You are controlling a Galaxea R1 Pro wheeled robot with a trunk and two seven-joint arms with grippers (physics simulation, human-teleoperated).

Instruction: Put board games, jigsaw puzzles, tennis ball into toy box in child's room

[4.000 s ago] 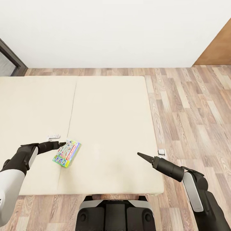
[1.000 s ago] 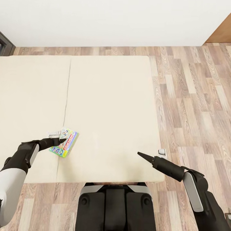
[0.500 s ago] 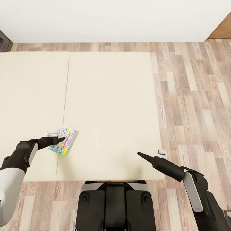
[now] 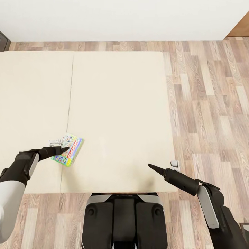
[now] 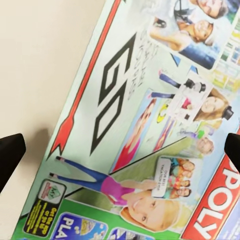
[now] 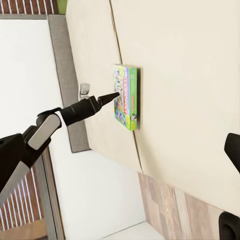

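One board game (image 4: 69, 152), a flat box with a green, blue and pink printed cover, lies on the beige bed (image 4: 117, 103) near its front left. My left gripper (image 4: 64, 149) hangs open just over the box's left part. In the left wrist view the cover (image 5: 130, 125) spans the space between the two spread fingertips (image 5: 10, 150). My right gripper (image 4: 152, 167) is open and holds nothing, over the bed's front right corner. The right wrist view looks across the mattress at the box (image 6: 126, 97) and the left arm (image 6: 75, 112).
Wood-plank floor (image 4: 207, 103) runs to the right of the bed and behind it, up to a white wall (image 4: 121, 17). Small grey-white fittings sit beside the box (image 4: 56, 141) and at the bed's right edge (image 4: 174, 163). My base (image 4: 124, 221) stands against the bed's front edge.
The whole head view has shifted, so the camera has moved; the bed sits farther forward in the picture. My left gripper has stayed over the board game. The right arm holds its pose.
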